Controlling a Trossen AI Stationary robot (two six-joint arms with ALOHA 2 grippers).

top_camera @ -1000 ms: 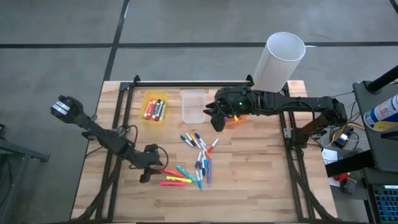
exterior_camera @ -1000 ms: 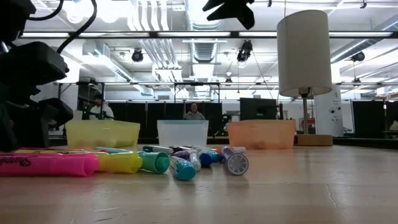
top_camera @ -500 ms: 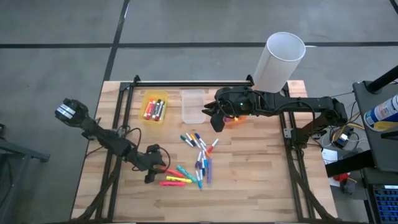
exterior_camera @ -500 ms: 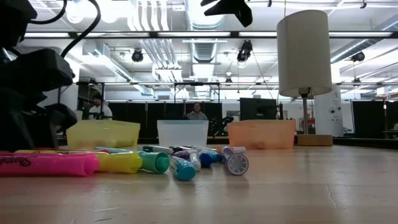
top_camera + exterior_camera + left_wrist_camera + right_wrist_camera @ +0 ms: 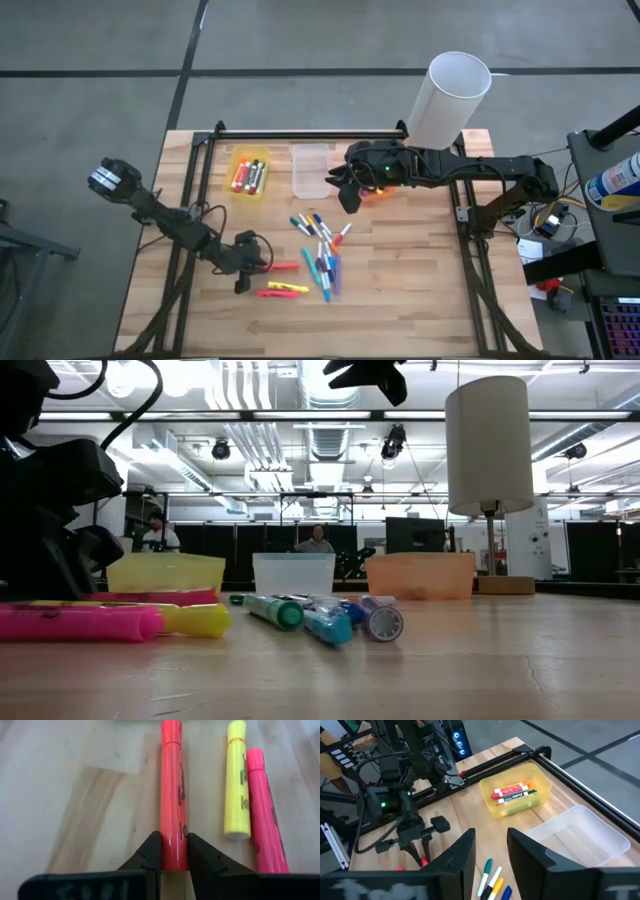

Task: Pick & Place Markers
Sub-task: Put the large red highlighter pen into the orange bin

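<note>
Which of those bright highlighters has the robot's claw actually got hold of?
The red-orange highlighter. The left gripper has its two fingers shut on its end, while the yellow highlighter and pink highlighter lie free beside it.

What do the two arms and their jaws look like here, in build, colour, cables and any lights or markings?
Both arms are black, slim and jointed. The left arm ends at a grey-and-white ribbed joint block, with thin black cables looping along it. The right arm shows a small green light near its wrist. The left gripper has matte black wedge-shaped jaws; the right gripper has the same flat black form.
</note>
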